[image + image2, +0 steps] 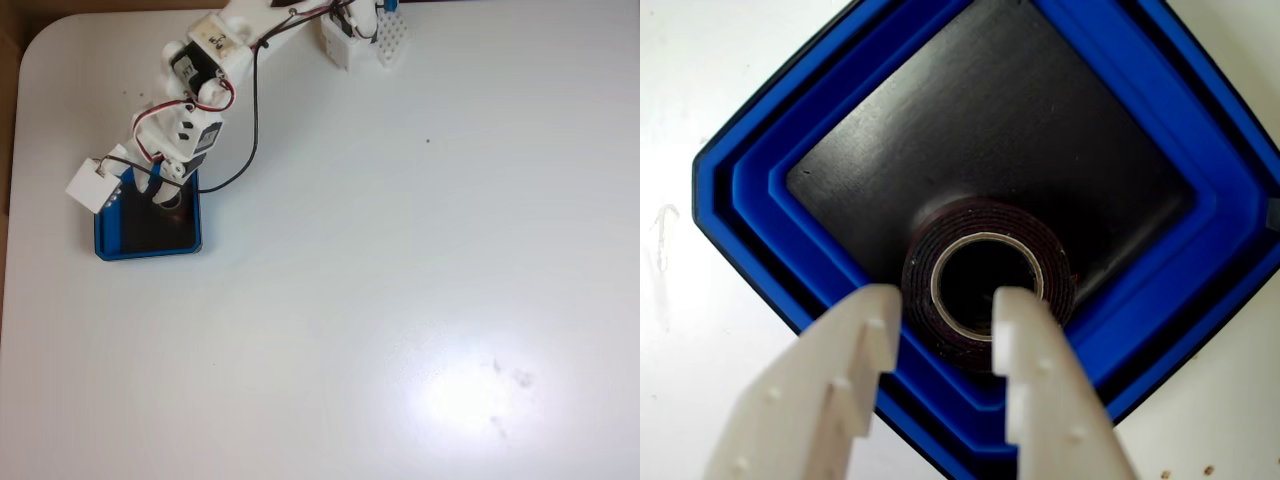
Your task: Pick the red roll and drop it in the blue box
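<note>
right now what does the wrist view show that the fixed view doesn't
Wrist view alone: the red roll seen clearly, lying flat on the black floor near one corner of the blue box, its pale inner ring and hole visible, with the end effector fingers apart just above it, not clamping it.

Fixed view alone: the whole arm reaching from the table's top edge, its black cable, and the box's place near the left side.

Both: the blue box with the end effector over it.

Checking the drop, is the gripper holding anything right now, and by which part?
Nothing held. The gripper is open above the red roll, which lies in the blue box.
</note>
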### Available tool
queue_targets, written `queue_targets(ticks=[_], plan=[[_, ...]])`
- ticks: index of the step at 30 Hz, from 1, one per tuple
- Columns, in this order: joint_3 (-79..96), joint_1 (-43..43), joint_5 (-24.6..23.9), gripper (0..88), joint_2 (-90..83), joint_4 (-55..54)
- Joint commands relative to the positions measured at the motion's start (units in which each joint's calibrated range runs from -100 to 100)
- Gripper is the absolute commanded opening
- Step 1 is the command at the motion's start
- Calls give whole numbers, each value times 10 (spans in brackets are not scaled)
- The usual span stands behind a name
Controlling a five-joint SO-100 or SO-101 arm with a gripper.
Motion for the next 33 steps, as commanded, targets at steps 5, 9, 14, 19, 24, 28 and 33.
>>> queue_targets(ticks=[5, 9, 14, 19, 24, 28, 33], plan=[[8, 3, -4, 88, -101, -2], [91, -3, -4, 88, -189, -7], [210, -35, -4, 88, -307, -8], [350, -69, -4, 88, -430, -48], [556, -74, 0, 88, -555, -193], [723, -74, 1, 88, -647, -318], [874, -93, 2, 89, -750, -398]])
